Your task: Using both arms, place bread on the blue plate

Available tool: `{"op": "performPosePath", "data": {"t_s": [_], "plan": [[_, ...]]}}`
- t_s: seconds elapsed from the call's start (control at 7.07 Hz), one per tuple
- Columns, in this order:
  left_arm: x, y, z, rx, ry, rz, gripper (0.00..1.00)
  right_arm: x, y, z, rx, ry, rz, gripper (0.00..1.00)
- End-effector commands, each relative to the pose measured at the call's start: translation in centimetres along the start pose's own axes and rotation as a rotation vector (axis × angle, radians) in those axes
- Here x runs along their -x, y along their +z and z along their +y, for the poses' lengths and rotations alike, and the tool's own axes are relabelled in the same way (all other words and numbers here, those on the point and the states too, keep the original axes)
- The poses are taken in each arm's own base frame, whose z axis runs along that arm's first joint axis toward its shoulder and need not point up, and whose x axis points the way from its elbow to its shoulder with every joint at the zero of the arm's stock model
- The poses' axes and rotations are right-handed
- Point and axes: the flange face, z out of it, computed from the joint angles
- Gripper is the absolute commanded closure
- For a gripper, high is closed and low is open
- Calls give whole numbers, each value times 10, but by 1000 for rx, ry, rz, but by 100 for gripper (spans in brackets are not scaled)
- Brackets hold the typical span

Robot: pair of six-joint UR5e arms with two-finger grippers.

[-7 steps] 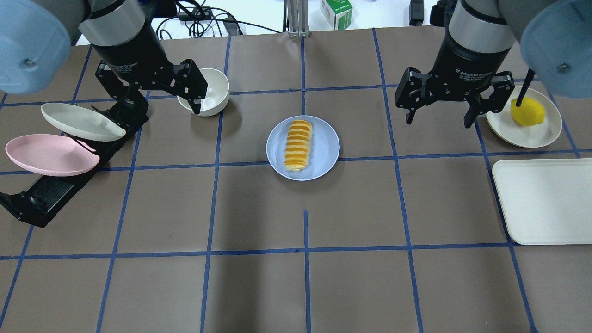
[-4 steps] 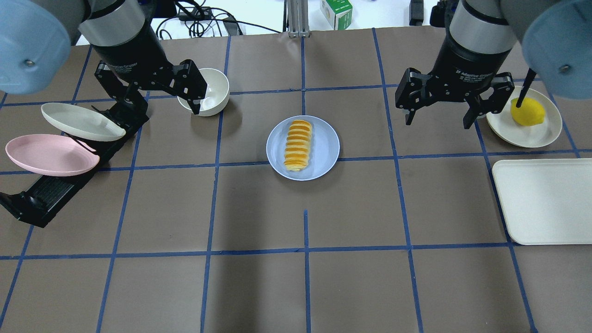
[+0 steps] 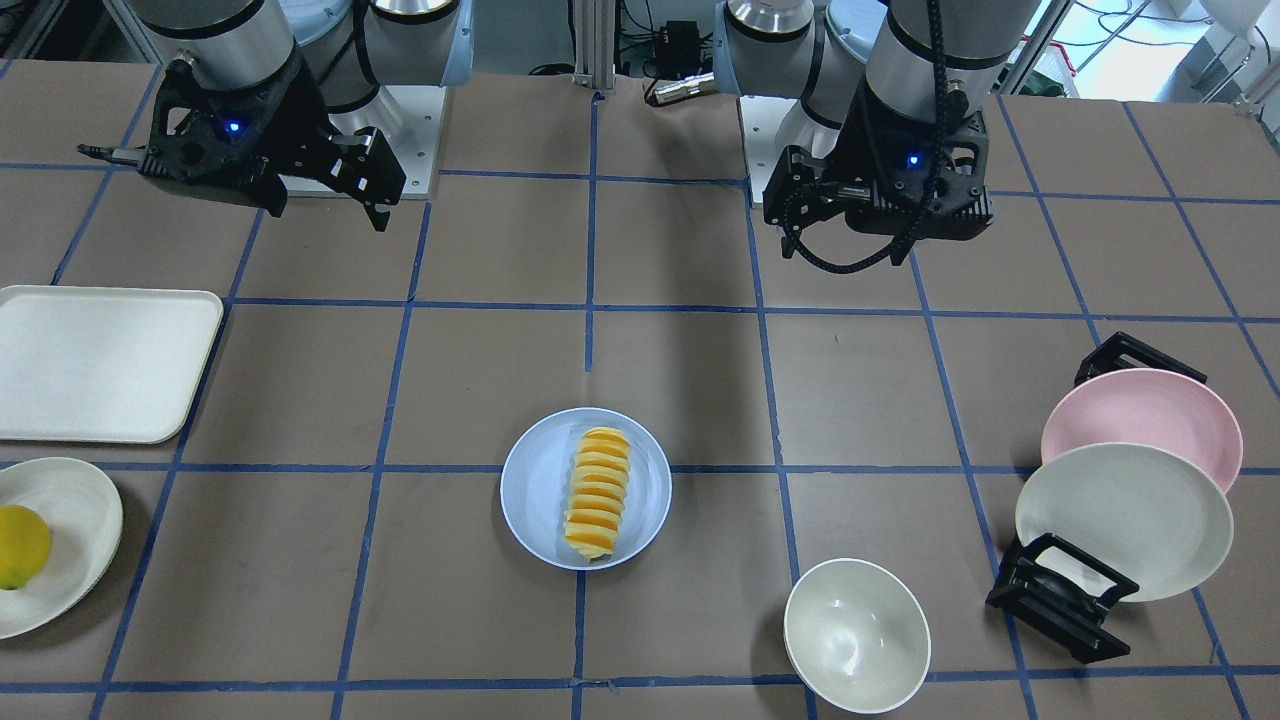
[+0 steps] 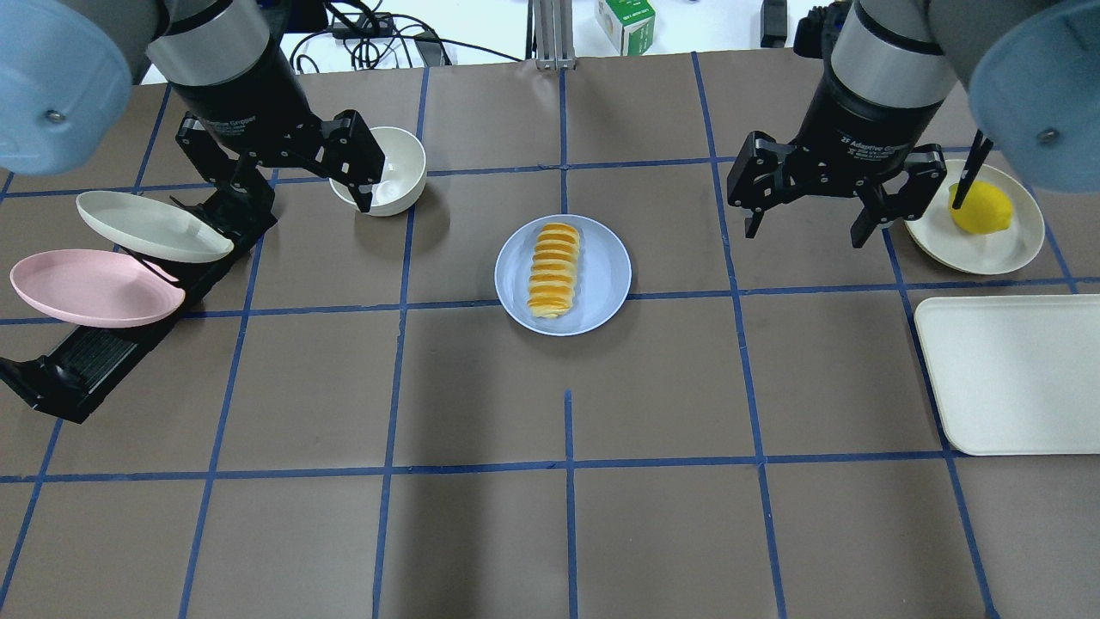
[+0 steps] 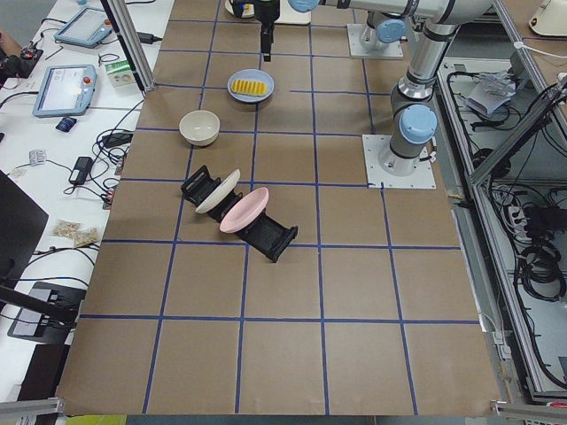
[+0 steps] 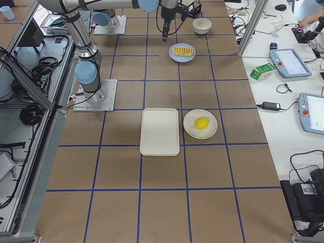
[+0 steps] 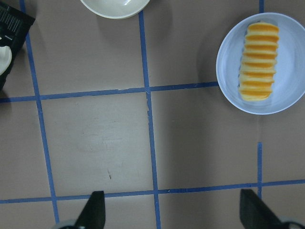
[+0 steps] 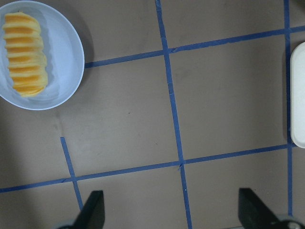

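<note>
Bright, even light from above in all views. Shadows soft: broad dim bands down table [image 4: 481,395], lower centre of overhead view; faint shadow hugging blue plate [image 3: 530,490]. Mild sheen inside bowl [image 3: 857,635]. Left arm [image 4: 51,86], right arm [image 4: 1031,77] blurred at upper corners. Wrist views slightly soft, bottom edge out of focus. Blown-out patch upper right of front-facing view.

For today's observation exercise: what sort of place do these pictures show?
Probably a robotics lab: a left arm and right arm bolted at a table gridded with blue tape, with operator tablets beside it.
</note>
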Motion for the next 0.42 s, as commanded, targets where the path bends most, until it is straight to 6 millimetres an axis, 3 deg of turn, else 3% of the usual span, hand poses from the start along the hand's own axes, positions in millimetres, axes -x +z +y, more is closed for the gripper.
{"op": "performPosePath", "data": {"t_s": [0.0,0.28], "plan": [[0,0,0,0,0,-1,0,0,-1,3,3,2,5,0],[0,0,0,0,0,2,0,-1,1,6,5,3,6,0]]}}
